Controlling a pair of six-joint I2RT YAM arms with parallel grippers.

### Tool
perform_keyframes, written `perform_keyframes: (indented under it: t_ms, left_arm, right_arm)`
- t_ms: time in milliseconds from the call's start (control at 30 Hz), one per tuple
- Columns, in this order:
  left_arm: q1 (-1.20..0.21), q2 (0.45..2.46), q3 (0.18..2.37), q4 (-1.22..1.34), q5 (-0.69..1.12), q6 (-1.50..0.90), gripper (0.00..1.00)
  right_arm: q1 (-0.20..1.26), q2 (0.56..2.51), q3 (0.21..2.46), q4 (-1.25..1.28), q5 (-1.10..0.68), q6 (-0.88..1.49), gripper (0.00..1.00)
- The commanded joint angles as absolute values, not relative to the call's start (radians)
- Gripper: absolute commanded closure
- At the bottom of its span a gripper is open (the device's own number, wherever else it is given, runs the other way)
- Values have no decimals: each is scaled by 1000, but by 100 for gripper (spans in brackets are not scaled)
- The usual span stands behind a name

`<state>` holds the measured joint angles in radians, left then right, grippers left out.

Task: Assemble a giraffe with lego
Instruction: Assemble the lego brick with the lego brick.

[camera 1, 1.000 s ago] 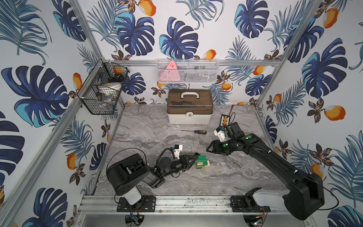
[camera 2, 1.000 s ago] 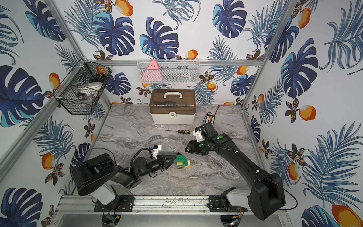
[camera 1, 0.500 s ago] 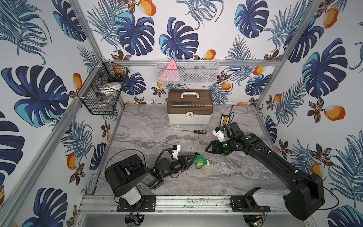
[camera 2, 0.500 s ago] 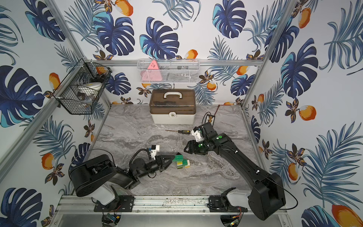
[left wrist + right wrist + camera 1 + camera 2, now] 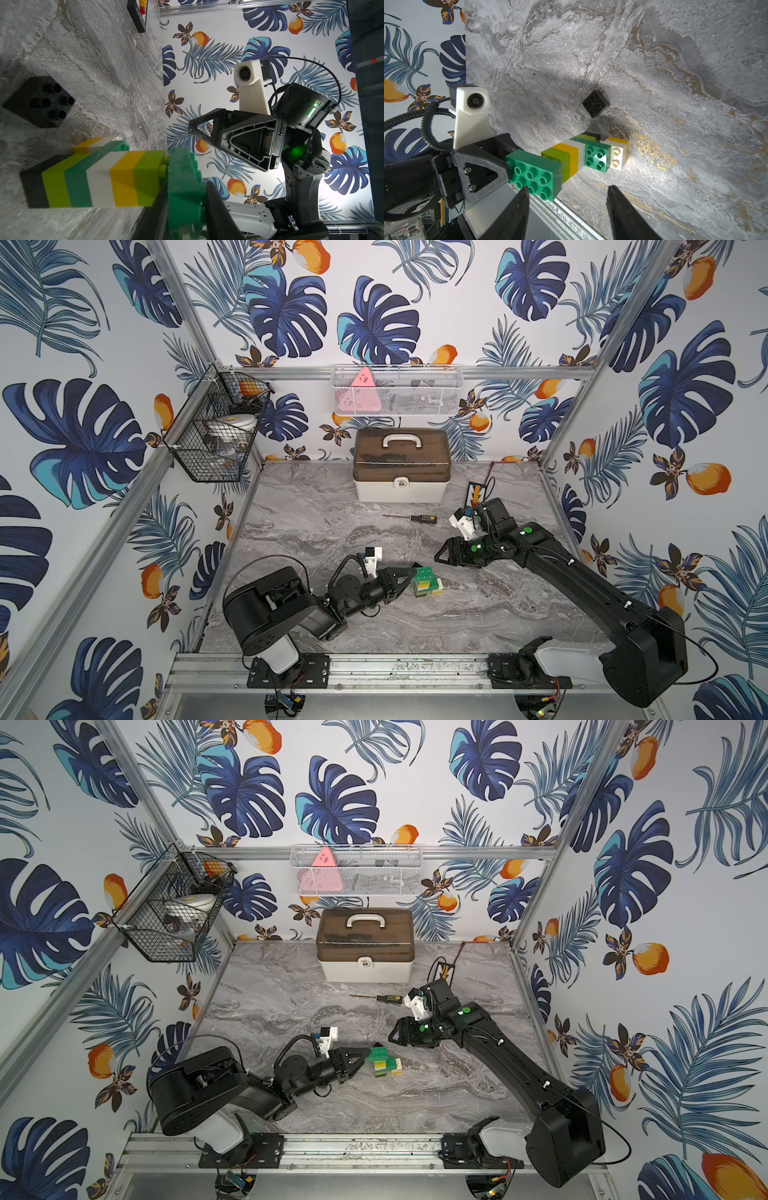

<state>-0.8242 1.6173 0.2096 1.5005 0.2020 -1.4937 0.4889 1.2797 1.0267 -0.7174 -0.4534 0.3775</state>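
Spanning the cell floor, the grey marbled tabletop point(image 5: 498, 614) lies under the right gripper point(image 5: 439, 557), whose jaws hang part-open and empty. The left gripper point(image 5: 410, 575) is clamped on the top dark green brick of the striped studded-brick giraffe point(image 5: 427, 584), which stands mid-table. A loose black square brick point(image 5: 596, 103) lies just beside it.

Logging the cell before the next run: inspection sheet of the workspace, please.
Surface: grey marbled table, no damage seen.
Job's things: giraffe upright on black base; loose black brick beside it, apart.
Clutter: screwdriver, lidded case, small tray.
End effectors: left end effector shut on giraffe's top green brick; right end effector open, empty.
Cables: corrugated cable at left wrist; thin wire by tray.
Surroundings: black wire basket, white mesh basket, leaf-print walls.
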Motion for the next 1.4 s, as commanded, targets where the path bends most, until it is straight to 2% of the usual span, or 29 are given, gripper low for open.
perform_keyframes:
  t_ms: [0,600,1367]
  left_arm:
    - [-826,1605,204,1542,181,-1482,100]
    - [-828,1628,181,1542,176,-1482,100]
    - [-829,1678,157,1542,167,-1490,100]
  right_arm:
    - [491,1282,1025,-736,-466,368,38]
    - [502,1298,1038,-722,-500,365,38]
    - [624,1394,1061,-774,-511,322,38]
